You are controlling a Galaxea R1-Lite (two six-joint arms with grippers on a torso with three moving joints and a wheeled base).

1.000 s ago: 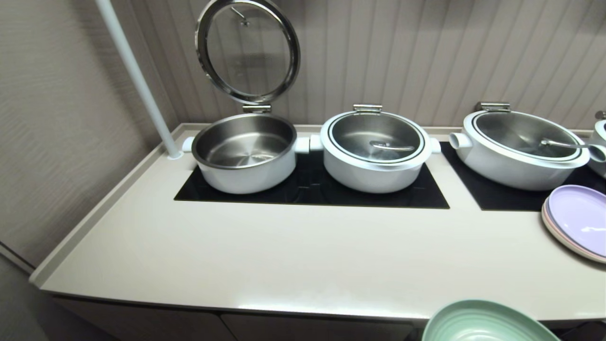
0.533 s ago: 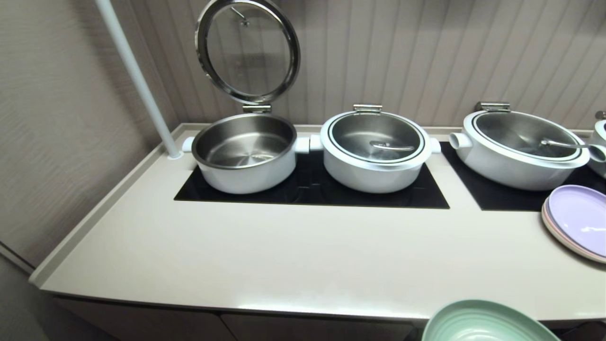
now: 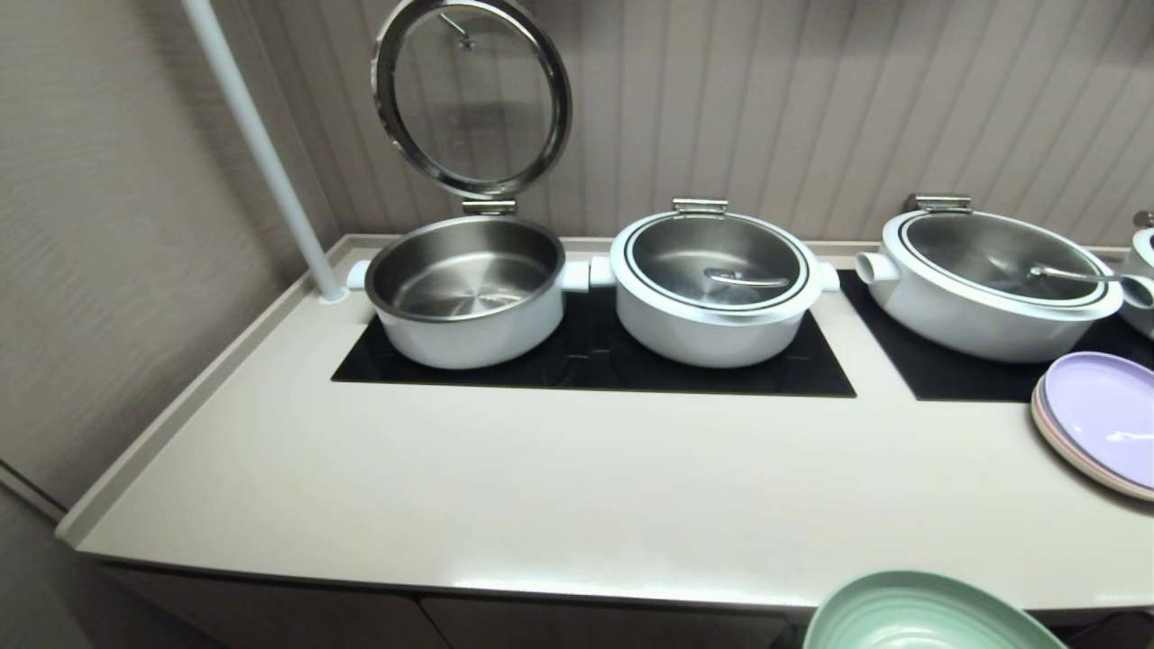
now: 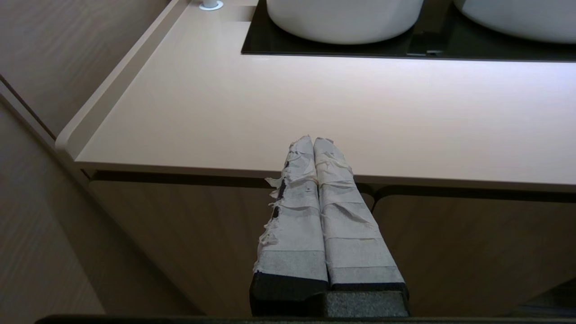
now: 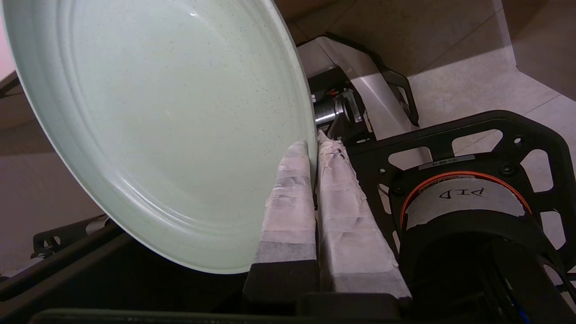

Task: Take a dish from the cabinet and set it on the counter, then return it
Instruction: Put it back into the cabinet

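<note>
Plate [image 5: 148, 121] is the thing to watch — a pale mint-green dish pinched by its rim between the taped fingers [image 5: 292, 202] of the right gripper [image 5: 315, 144], which are pressed together on the edge. From the head camera only the plate's upper arc shows, below the front edge of the counter [image 3: 541, 487] and toward its right end, not resting on it. The left gripper [image 4: 314, 140] hangs in front of the counter's front edge with its 2 taped fingers closed against each other and nothing between them; cabinet doors [image 4: 193, 234] sit under that edge. On the counter, 2 white pots stand on a black glass panel [image 3: 595, 370] toward the back: the left pot [image 3: 464, 288] has its round glass lid [image 3: 473, 95] tipped upright, the pot beside it [image 3: 717, 284] is covered. A 3rd pot [image 3: 992, 279] sits on another black panel farther right, and just in front of it lies a stack of plates [image 3: 1100, 419] with a lilac one on top.
</note>
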